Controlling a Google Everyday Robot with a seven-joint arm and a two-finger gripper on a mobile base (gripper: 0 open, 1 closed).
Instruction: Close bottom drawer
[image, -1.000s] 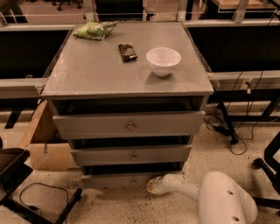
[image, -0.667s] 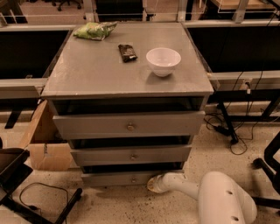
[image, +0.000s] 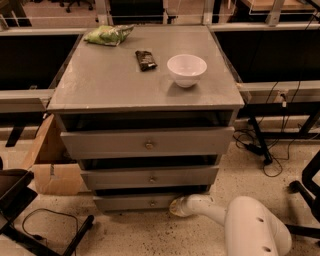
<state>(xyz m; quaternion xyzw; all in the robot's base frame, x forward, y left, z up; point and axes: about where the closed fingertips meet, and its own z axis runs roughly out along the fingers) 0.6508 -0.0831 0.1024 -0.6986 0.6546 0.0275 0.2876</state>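
Observation:
The grey cabinet (image: 145, 87) has three drawers. The bottom drawer (image: 135, 202) is the slimmest panel, just above the floor, with a small brass knob (image: 153, 203). It stands out a little from the cabinet. The middle drawer (image: 150, 177) and top drawer (image: 148, 143) stand out further. My white arm (image: 250, 227) reaches in low from the lower right. My gripper (image: 175, 206) is at the right end of the bottom drawer's front, touching or nearly touching it.
On the cabinet top are a white bowl (image: 186, 69), a dark snack bar (image: 145, 60) and a green bag (image: 107, 35). A cardboard box (image: 50, 160) stands left of the cabinet. Cables (image: 270, 150) and chair legs (image: 305, 200) lie on the right floor.

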